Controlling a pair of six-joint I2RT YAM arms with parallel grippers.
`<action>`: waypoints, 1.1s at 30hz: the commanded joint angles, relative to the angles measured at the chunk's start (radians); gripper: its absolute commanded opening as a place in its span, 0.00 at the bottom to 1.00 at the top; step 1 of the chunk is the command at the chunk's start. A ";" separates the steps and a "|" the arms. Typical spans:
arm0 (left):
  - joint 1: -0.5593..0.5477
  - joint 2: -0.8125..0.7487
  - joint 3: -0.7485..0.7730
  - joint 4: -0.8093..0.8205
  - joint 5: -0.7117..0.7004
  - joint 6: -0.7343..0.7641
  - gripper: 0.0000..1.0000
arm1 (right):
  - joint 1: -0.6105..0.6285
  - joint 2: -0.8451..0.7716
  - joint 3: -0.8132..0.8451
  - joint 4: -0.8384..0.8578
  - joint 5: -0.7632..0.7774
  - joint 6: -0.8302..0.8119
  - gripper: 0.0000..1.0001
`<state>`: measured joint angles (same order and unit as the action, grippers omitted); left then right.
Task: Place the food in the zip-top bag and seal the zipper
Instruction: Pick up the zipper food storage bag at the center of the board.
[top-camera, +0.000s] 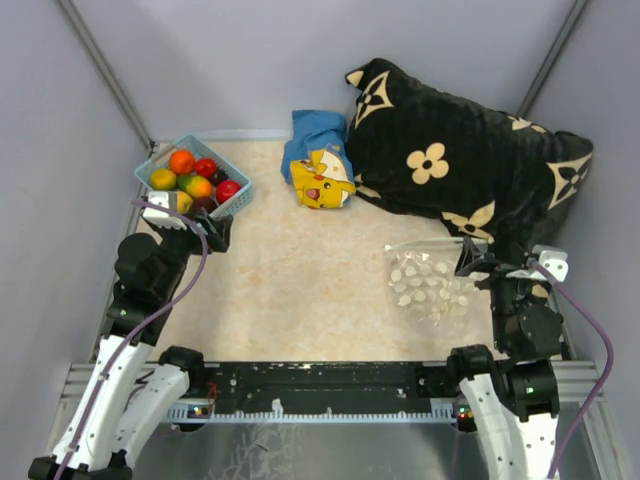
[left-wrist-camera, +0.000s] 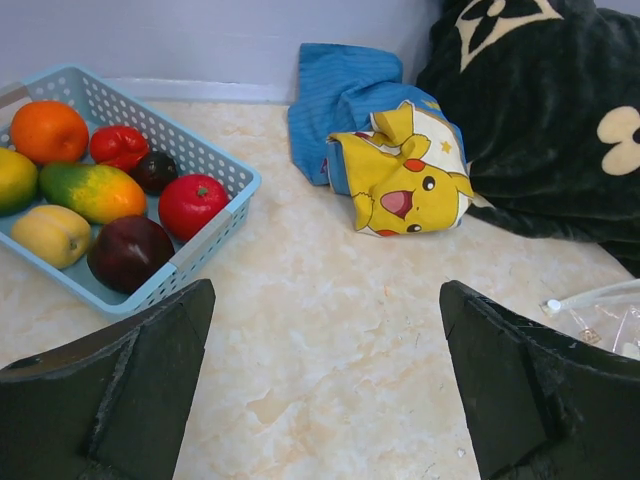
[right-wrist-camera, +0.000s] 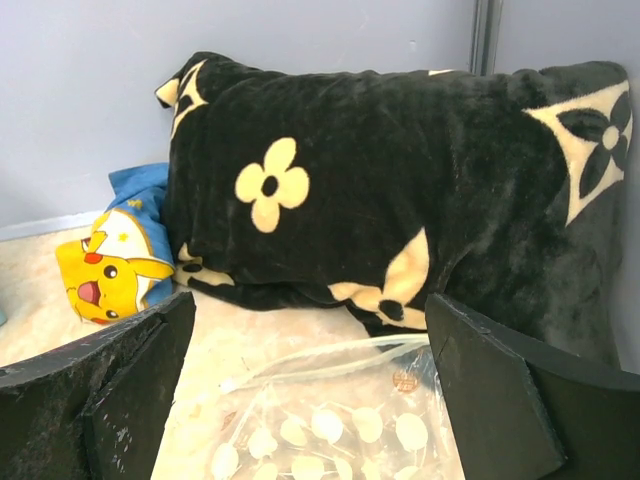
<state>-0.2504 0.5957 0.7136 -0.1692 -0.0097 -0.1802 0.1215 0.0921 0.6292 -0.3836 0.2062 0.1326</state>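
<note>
The food (top-camera: 193, 178) (left-wrist-camera: 110, 200), several small toy fruits in red, orange, yellow, green and dark purple, lies in a light blue basket (top-camera: 237, 203) (left-wrist-camera: 215, 240) at the table's far left. The clear zip-top bag (top-camera: 430, 282) (right-wrist-camera: 330, 430) with pale oval spots lies flat at the right; its zipper (right-wrist-camera: 330, 360) runs along the far edge. My left gripper (top-camera: 195, 232) (left-wrist-camera: 325, 380) hangs open just in front of the basket, nothing between its fingers. Over the bag's right side, my right gripper (top-camera: 495, 268) (right-wrist-camera: 310, 390) stands open and holds nothing.
A big black pillow (top-camera: 460, 165) (right-wrist-camera: 400, 190) with cream flower marks fills the far right, close behind the bag. A blue cloth with a yellow cartoon print lies at the far middle. Grey walls close in on three sides.
</note>
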 joint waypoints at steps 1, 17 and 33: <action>0.005 -0.015 0.012 -0.008 0.041 0.011 1.00 | 0.006 0.021 0.040 0.025 -0.010 -0.014 0.99; -0.068 -0.028 0.016 -0.037 0.033 0.035 1.00 | 0.006 0.256 0.067 -0.020 -0.098 0.105 0.99; -0.087 -0.064 0.012 -0.047 0.090 0.044 1.00 | 0.006 0.760 0.080 -0.032 -0.119 0.152 0.96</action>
<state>-0.3317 0.5365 0.7136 -0.2218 0.0418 -0.1535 0.1215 0.7547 0.6567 -0.4206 0.1085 0.2787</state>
